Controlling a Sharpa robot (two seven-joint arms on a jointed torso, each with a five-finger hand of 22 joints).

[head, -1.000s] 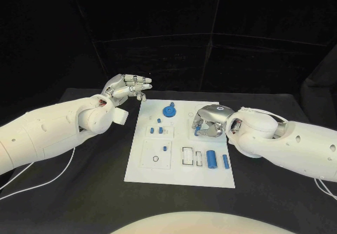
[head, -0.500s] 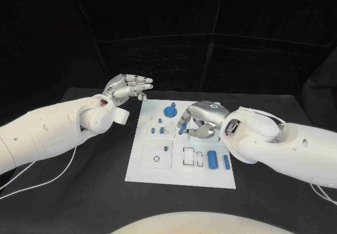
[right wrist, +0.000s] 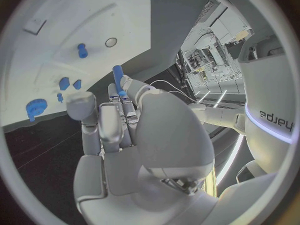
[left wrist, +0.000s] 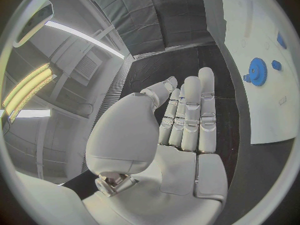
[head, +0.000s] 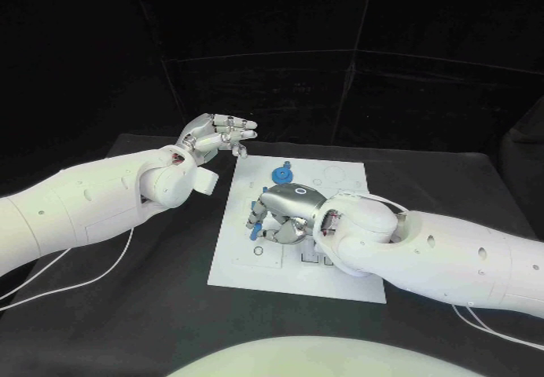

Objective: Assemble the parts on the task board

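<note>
Several blue parts are already on the task board (head: 340, 177): the blue gear (head: 280, 174) stands near its far edge and small pegs (right wrist: 82, 50) sit further in. My right hand (head: 286, 210) hovers over the board's middle, pinching a blue cylinder (right wrist: 117, 74) in its fingertips (not yet seated, I judge). My left hand (head: 212, 135) waits off the board's far left corner, fingers straight and holding nothing. More assembly remains. The black table (head: 136, 298) sits against dark curtains.
</note>
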